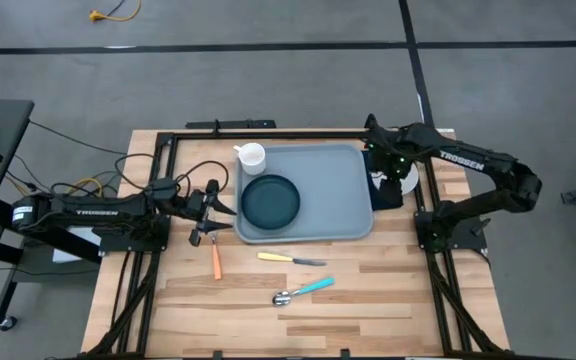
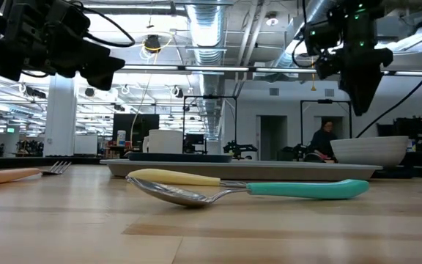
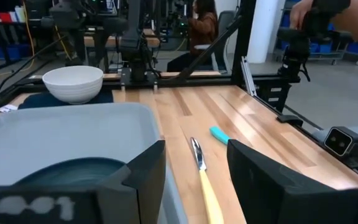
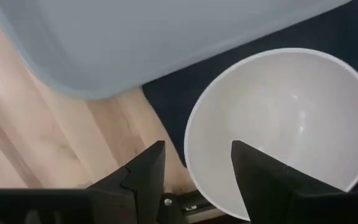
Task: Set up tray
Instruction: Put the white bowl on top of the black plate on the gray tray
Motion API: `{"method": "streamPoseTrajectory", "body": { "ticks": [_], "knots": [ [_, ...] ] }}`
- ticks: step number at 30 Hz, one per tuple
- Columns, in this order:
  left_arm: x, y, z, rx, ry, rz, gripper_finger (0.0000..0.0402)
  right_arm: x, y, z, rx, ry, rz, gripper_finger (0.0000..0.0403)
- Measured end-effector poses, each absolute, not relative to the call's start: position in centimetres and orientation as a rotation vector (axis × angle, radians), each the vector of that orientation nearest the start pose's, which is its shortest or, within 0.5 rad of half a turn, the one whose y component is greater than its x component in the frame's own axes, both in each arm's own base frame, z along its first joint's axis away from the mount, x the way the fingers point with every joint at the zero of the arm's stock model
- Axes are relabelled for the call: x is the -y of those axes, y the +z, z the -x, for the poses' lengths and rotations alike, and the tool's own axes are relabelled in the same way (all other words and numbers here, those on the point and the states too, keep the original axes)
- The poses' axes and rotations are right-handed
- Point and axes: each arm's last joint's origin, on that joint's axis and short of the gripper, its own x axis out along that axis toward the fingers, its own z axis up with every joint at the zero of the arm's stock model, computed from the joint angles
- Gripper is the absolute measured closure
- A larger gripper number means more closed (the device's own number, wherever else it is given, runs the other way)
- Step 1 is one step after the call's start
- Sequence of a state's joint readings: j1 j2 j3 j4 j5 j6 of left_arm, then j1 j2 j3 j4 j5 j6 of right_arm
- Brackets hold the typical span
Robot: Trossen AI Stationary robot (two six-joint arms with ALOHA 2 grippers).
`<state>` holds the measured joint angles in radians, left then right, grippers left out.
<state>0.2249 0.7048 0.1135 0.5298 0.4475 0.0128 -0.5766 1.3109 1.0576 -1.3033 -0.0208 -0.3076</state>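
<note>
The grey-blue tray [image 1: 333,185] lies mid-table with a dark teal plate [image 1: 270,200] on its left half. A white mug [image 1: 251,157] stands at its far left corner. A white bowl [image 4: 291,118] rests on a navy napkin [image 1: 386,192] just right of the tray. My right gripper [image 4: 197,168] hangs open above the bowl's rim, pointing down, clear of it in the low view [image 2: 359,99]. My left gripper [image 3: 194,180] is open and level at the tray's left edge [image 1: 223,207], holding nothing.
On the wood near the table's front lie an orange-handled fork [image 1: 215,258], a yellow-handled knife [image 1: 290,259] and a teal-handled spoon [image 1: 303,291]. Black frame rails run along both sides of the table. A person sits in the room beyond [image 2: 321,139].
</note>
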Motion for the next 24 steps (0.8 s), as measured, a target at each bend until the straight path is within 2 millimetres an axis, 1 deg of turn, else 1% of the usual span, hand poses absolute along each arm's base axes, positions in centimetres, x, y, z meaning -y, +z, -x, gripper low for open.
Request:
{"method": "streamPoseTrajectory", "body": {
  "ticks": [5, 13, 17, 24],
  "knots": [
    [-2.1, 18.2, -14.8, -0.059, -0.222, 0.008, 0.0242, 11.2, 24.8, -18.3, -1.593, -0.149, -0.209, 0.0225],
    [-2.1, 18.0, -14.8, -0.081, -0.22, 0.016, 0.0242, 11.3, 22.2, -20.1, -1.717, -0.086, -0.224, 0.0225],
    [-2.1, 18.0, -14.8, -0.081, -0.22, 0.016, 0.0242, 11.5, 21.4, -20.5, -1.751, -0.115, -0.27, 0.0225],
    [-2.1, 17.9, -14.8, -0.082, -0.22, 0.016, 0.0242, 11.7, 20.5, -20.8, -1.793, -0.212, -0.337, 0.0225]
  ]
}}
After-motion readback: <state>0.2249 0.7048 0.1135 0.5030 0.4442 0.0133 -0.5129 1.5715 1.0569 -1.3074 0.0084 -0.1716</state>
